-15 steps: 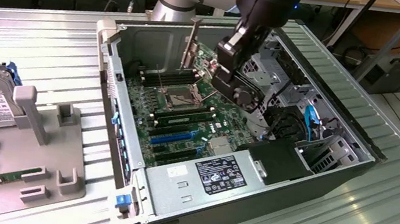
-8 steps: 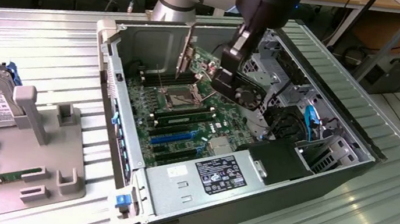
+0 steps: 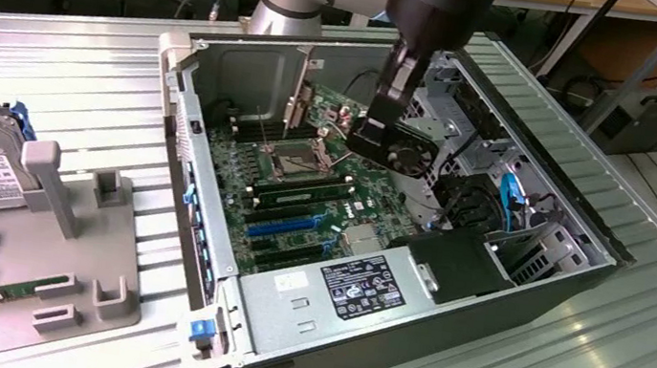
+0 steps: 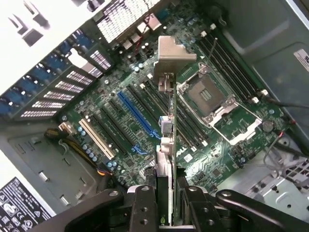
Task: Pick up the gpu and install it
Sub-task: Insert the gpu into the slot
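- We see the gripper (image 3: 374, 137) clamped on the gpu (image 3: 416, 154), upper centre of the exterior frame.
- The gpu hangs edge-down above the motherboard (image 3: 350, 214), inside the open case (image 3: 434, 353).

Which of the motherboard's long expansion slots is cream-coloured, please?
The cream plastic slot at the row's end, farthest from the silver metal CPU socket; the others are black or blue.
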Robot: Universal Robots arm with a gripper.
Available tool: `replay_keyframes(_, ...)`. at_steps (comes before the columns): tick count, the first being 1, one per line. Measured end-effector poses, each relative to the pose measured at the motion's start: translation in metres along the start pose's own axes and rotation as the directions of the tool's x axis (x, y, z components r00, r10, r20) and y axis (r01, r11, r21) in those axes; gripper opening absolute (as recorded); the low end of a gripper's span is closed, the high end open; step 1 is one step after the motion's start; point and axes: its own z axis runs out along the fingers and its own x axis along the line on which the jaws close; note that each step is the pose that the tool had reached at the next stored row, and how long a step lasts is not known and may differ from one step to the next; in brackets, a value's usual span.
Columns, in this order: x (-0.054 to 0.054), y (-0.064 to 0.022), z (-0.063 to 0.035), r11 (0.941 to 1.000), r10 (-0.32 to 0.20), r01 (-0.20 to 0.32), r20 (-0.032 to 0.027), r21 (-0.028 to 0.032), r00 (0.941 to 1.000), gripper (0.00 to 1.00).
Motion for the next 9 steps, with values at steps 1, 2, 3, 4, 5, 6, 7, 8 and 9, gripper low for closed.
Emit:
replay_keyframes(1,0.0,0.0,0.0005,0.9997,-0.025,0.025,-0.0007,0.0,0.9997,0.26)
replay_keyframes(2,0.0,0.0,0.001,0.9991,-0.044,0.044,-0.0013,0.0001,0.9991,0.26)
replay_keyframes(3,0.0,-0.0001,0.0014,0.9981,-0.062,0.062,-0.0018,0.0,0.9981,0.26)
replay_keyframes(4,0.0,-0.0001,0.0019,0.9968,-0.08,0.08,-0.0023,0.0,0.9968,0.26)
replay_keyframes(5,0.0,-0.0001,0.0024,0.9951,-0.099,0.099,-0.0029,0.0,0.9951,0.26)
replay_keyframes(6,0.0,-0.0001,0.0029,0.9931,-0.117,0.117,-0.0035,0.0,0.9931,0.26)
replay_keyframes(7,0.0,-0.0001,0.0034,0.9907,-0.136,0.136,-0.004,0.0,0.9907,0.26)
replay_keyframes(8,0.0,-0.0001,0.0038,0.988,-0.155,0.155,-0.0047,0.0,0.988,0.26)
replay_keyframes(9,0.0,-0.0002,0.0044,0.9849,-0.173,0.173,-0.0053,-0.0001,0.9848,0.26)
